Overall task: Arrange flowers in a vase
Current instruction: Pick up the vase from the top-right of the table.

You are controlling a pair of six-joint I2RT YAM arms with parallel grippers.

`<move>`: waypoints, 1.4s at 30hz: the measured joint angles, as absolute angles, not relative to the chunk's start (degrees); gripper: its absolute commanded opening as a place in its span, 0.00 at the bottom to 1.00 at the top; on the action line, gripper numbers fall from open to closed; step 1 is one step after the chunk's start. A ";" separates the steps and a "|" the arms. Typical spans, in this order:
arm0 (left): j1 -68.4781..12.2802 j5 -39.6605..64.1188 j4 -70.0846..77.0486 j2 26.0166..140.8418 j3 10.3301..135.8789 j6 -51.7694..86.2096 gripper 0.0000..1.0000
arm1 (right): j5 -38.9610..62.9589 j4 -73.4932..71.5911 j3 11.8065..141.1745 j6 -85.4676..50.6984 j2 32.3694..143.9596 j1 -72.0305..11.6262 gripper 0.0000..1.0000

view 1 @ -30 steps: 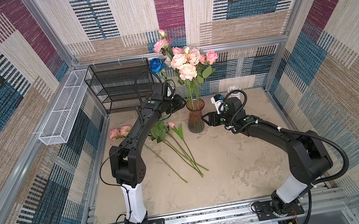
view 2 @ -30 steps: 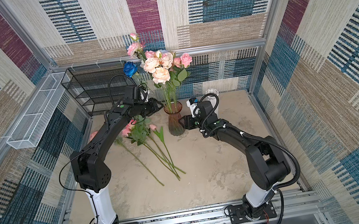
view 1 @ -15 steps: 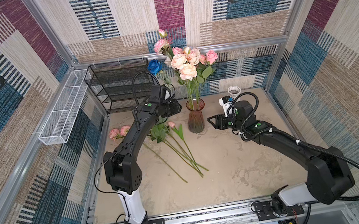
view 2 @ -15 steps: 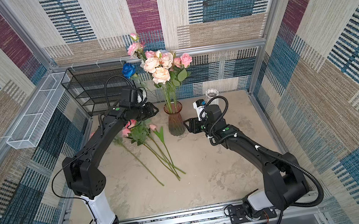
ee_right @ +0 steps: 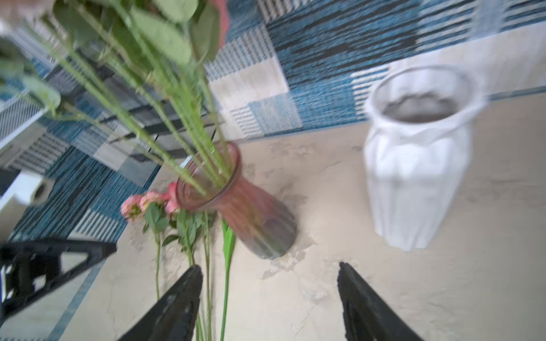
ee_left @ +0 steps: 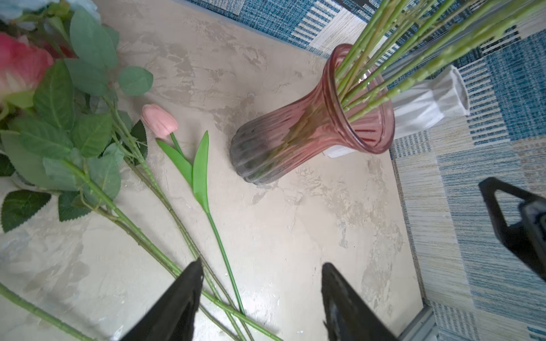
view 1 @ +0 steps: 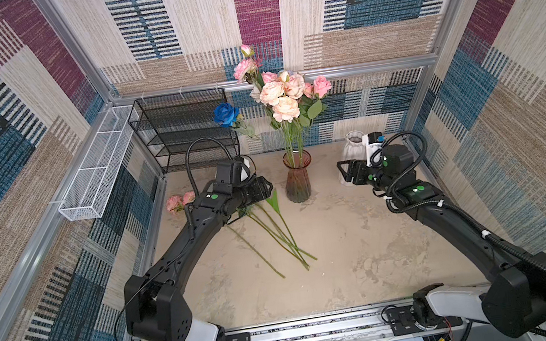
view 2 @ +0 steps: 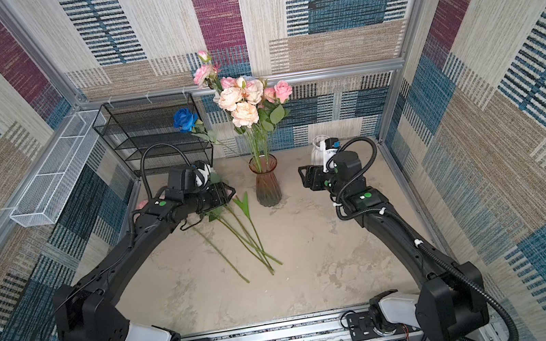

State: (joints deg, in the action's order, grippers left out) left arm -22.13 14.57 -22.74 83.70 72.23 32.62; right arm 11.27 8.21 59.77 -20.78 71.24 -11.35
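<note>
my left pincer and right pincer gape empty; most flowers stand in the pink vase; several stems, tulip included, lie on the table beside it, unplaced; i judge the task well past halfway

You see a black mesh shelf at the back of the table, a white wire basket on the wall beside it, and a white vase upright.

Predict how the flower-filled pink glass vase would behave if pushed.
The pink glass vase probably tips easily: its blooms stand far above a small base. Its glass looks smooth, so likely slippery and breakable.
</note>
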 measured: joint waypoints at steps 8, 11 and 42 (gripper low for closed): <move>-22.13 18.83 -15.77 75.35 61.14 37.82 0.99 | 9.52 10.50 71.72 -20.43 81.45 -4.16 1.00; -22.13 20.38 -14.98 72.97 58.76 38.70 1.00 | 8.88 11.86 77.43 -19.29 87.11 -4.10 1.00; -21.87 19.77 -16.21 60.58 49.67 38.85 0.99 | 0.03 24.16 93.45 -9.17 103.72 -8.05 0.51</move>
State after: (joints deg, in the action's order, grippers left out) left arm -21.87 19.77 -16.21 60.58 49.67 38.85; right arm 0.03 24.16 93.45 -9.17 103.72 -8.05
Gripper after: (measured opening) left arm 0.992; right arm 0.594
